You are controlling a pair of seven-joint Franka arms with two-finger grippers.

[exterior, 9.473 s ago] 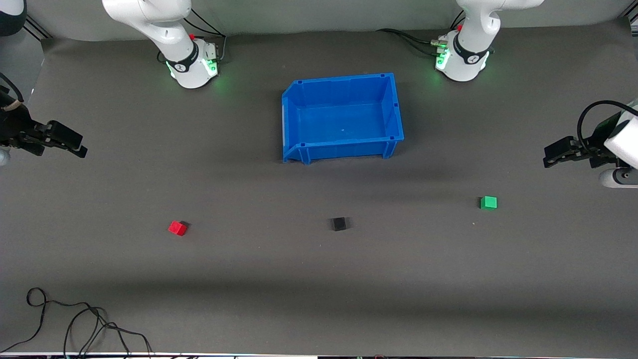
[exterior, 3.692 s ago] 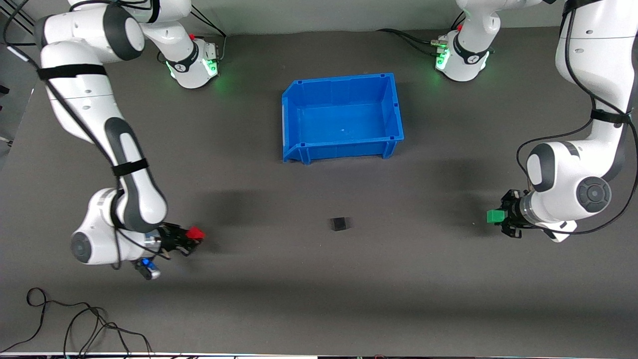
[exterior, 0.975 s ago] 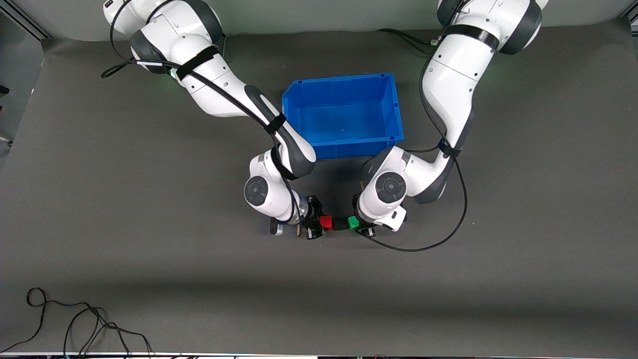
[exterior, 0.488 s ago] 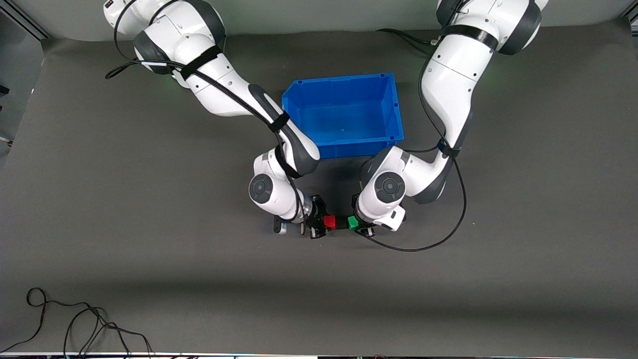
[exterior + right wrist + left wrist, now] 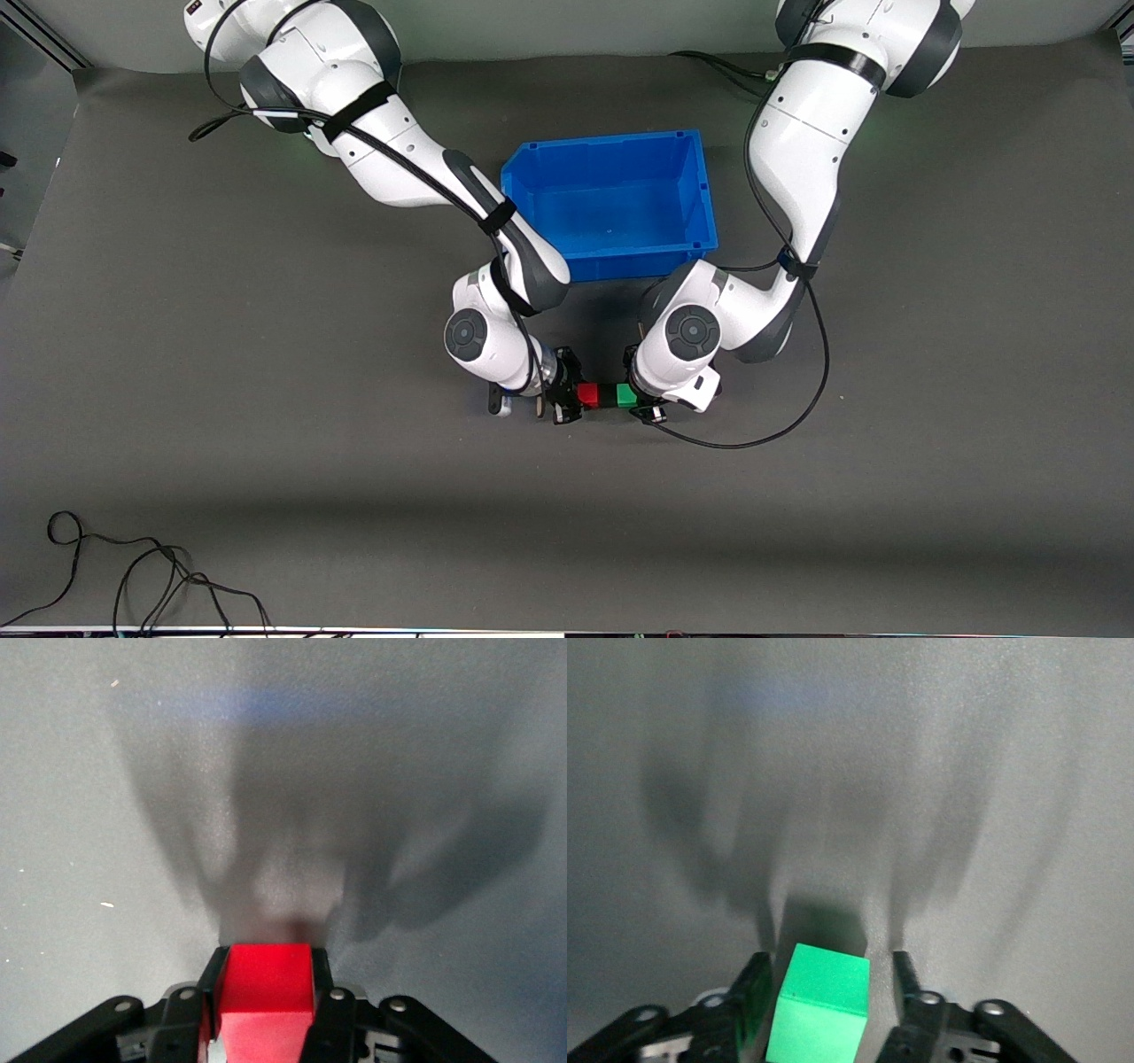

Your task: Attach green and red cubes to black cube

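Both white Franka arms are stretched from their bases toward the table's middle, elbows bent, wrists turned inward so the grippers face each other, low over the table. The right gripper [image 5: 574, 398] is clamped on a small bright red cube [image 5: 587, 395], w/ fingers [image 5: 210, 992] pressed to its sides. The left gripper [image 5: 640, 397] is seen w/ black fingers [image 5: 751, 997] flanking a small bright green cube [image 5: 626, 395]; neither finger is pressed to it, a gap is seen on both sides.

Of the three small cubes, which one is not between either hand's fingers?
The black cube. It sits between the red cube, gripped by the right hand, and the green cube, between the left hand's fingers.
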